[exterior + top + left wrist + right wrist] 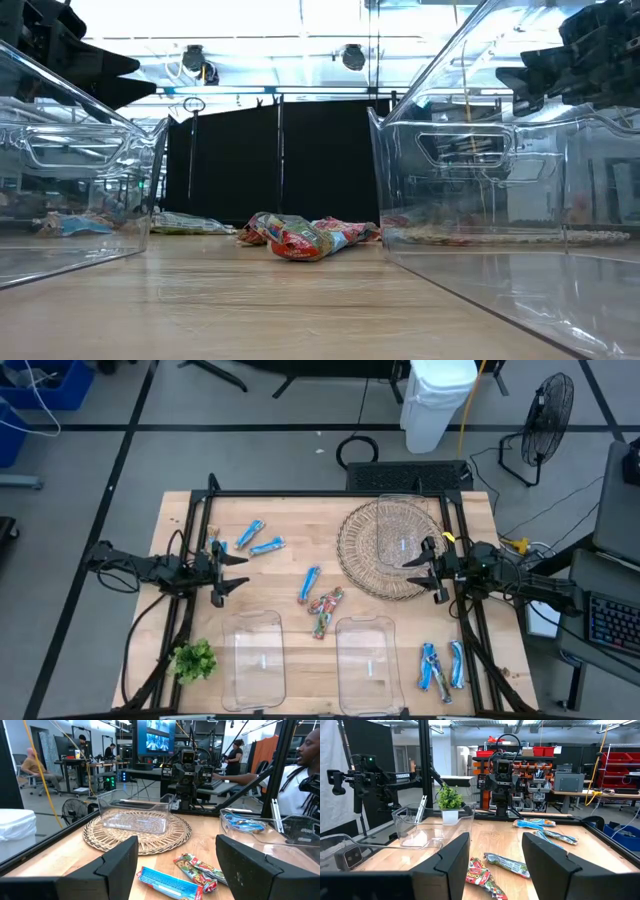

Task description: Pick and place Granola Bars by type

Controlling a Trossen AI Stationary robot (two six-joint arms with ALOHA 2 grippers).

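Several blue granola bars lie flat on the wooden table: at least three near the far left (258, 540) and one at the centre (310, 584). Multicoloured bars (325, 610) lie in a small pile beside the central one, also seen in the low view (305, 237). Three more blue bars (442, 665) lie near the right front corner. My left gripper (240, 572) hovers open at the left side, pointing right, with the central blue bar (167, 882) and multicoloured bars (200, 872) ahead of it. My right gripper (412, 570) hovers open over the wicker mat's edge, pointing left toward the multicoloured bars (480, 875).
Two clear plastic bins (252, 658) (367, 663) stand at the near edge. A round wicker mat (360, 555) carries a third clear bin (400, 538) at the far right. A green leafy sprig (193, 659) sits at the near left corner. A black frame (330, 493) borders the table.
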